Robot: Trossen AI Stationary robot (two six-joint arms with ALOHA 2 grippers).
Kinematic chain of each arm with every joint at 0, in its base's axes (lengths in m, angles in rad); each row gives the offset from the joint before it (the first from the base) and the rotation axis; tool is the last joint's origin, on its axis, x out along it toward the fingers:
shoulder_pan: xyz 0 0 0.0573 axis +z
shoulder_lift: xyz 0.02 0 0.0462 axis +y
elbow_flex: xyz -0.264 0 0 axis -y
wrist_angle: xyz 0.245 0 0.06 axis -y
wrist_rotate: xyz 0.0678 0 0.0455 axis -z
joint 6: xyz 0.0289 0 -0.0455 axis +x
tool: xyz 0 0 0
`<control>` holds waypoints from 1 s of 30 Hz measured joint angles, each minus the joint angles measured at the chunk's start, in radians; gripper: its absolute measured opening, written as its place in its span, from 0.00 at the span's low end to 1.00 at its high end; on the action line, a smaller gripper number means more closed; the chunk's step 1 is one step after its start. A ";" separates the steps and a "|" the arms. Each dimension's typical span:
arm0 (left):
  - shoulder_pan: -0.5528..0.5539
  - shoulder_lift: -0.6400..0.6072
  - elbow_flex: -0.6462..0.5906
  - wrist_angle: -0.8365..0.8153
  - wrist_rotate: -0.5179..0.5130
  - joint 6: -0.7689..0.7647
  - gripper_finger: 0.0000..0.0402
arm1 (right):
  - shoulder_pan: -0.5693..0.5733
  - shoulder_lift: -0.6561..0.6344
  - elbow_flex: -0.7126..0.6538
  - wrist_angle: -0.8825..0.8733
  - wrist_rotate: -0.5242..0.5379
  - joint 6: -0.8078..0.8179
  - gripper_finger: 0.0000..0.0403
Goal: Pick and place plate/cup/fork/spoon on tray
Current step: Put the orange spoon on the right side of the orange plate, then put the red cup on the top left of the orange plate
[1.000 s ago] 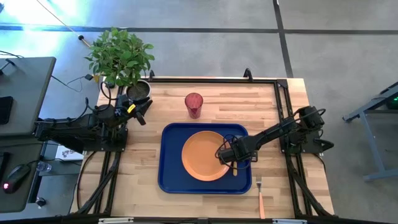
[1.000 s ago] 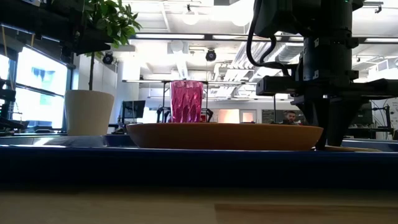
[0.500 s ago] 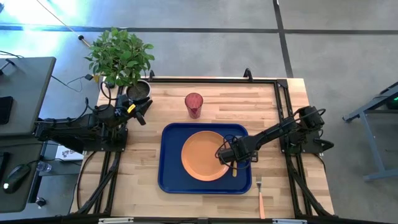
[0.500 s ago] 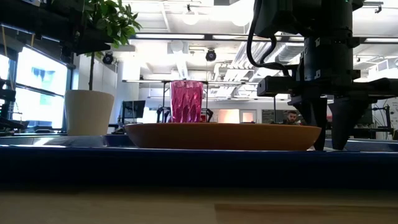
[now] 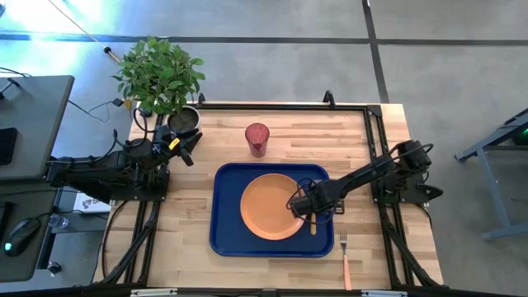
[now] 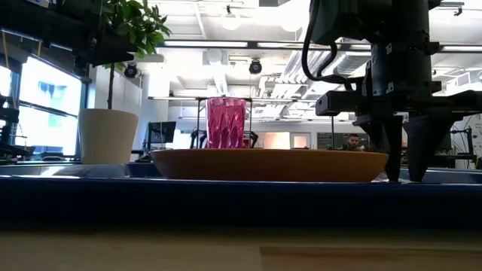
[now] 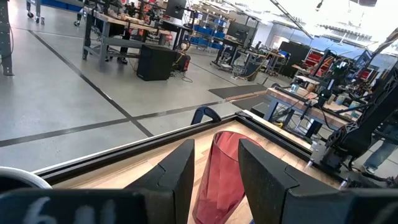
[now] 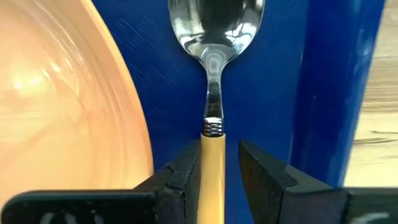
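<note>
Your right hand (image 5: 313,216) sits low over the tray's (image 5: 224,239) right side, its two fingers (image 8: 182,177) parted and straddling the yellow handle of the spoon (image 8: 212,118) without visibly pinching it. The spoon lies flat on the blue tray floor, bowl pointing away from the wrist, in the strip between the plate (image 8: 62,112) and the tray's raised right rim. In the low view the same hand (image 6: 399,179) hangs with its fingertips down at the tray, just right of the plate's (image 6: 271,164) edge. The orange plate (image 5: 271,206) rests in the middle of the tray, and the tray lies on the wooden table (image 5: 371,140), toward its front. The fork (image 5: 345,261) lies on the bare table just off the tray's front right corner, tines toward the far side. The red cup (image 5: 256,139) stands upright on the table beyond the tray's far edge. Your left hand (image 5: 188,142) waits at the table's far left, near a potted plant (image 5: 161,78); its wrist view shows open fingers (image 7: 177,174) framing the cup (image 7: 222,171), which stands farther off.
</note>
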 joint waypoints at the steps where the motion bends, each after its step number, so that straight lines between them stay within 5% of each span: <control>1: 0.000 0.000 0.000 0.000 0.000 0.000 0.29 | 0.000 -0.005 0.000 -0.004 0.000 -0.002 0.24; 13: 0.000 0.000 0.000 0.000 0.006 0.000 0.29 | 0.000 -0.073 0.000 -0.018 0.017 -0.008 0.24; 21: 0.000 0.000 0.000 0.004 0.148 0.001 0.29 | 0.000 -0.145 0.000 -0.023 0.024 -0.006 0.24; 30: 0.000 0.001 0.000 0.170 0.285 0.051 0.29 | -0.013 -0.269 0.000 -0.068 0.268 -0.078 0.24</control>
